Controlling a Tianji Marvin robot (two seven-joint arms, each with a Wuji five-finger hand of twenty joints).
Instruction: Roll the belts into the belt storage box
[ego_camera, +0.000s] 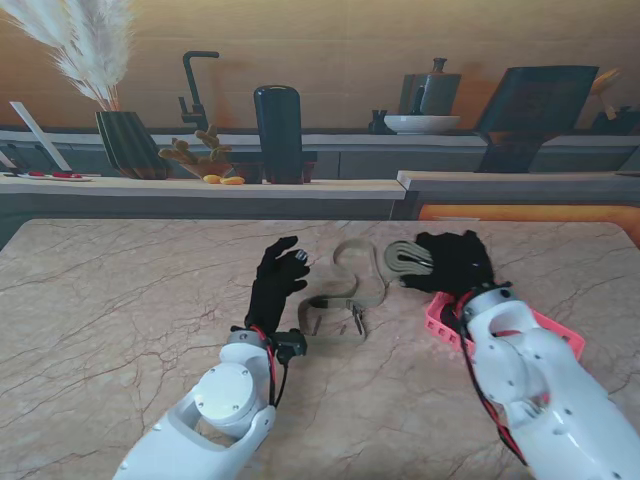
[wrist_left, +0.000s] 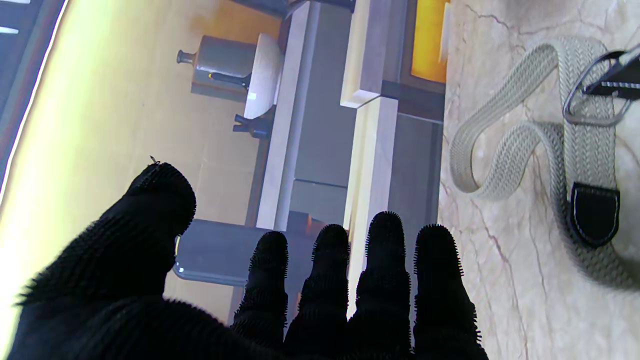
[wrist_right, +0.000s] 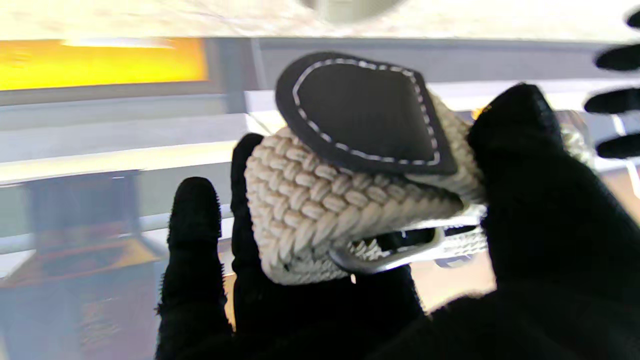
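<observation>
**Op:** Nearest me, right side: pink storage box (ego_camera: 443, 322) on the marble table (ego_camera: 120, 300), mostly hidden under my right forearm.

**Log:** And the left hand (ego_camera: 275, 283)?

**Op:** Fingers (wrist_left: 385, 260) spread, holding nothing, hovering just left of the loose belt (ego_camera: 345, 300). That belt snakes flat on the table between the two hands, buckle end nearer me.

**Log:** Right hand (ego_camera: 455, 262)?

**Op:** Clenched on a rolled belt (wrist_right: 350, 200). Wrist view shows beige weave coiled between thumb and fingers, dark stitched tab on the outside, metal buckle at the coil. From the stand view the roll sits just beyond the box, not inside it.

**Log:** Farther out?

**Op:** Counter with a black cylinder (ego_camera: 278, 133), a faucet (ego_camera: 195, 90) and a vase of pampas grass (ego_camera: 125, 140).
</observation>
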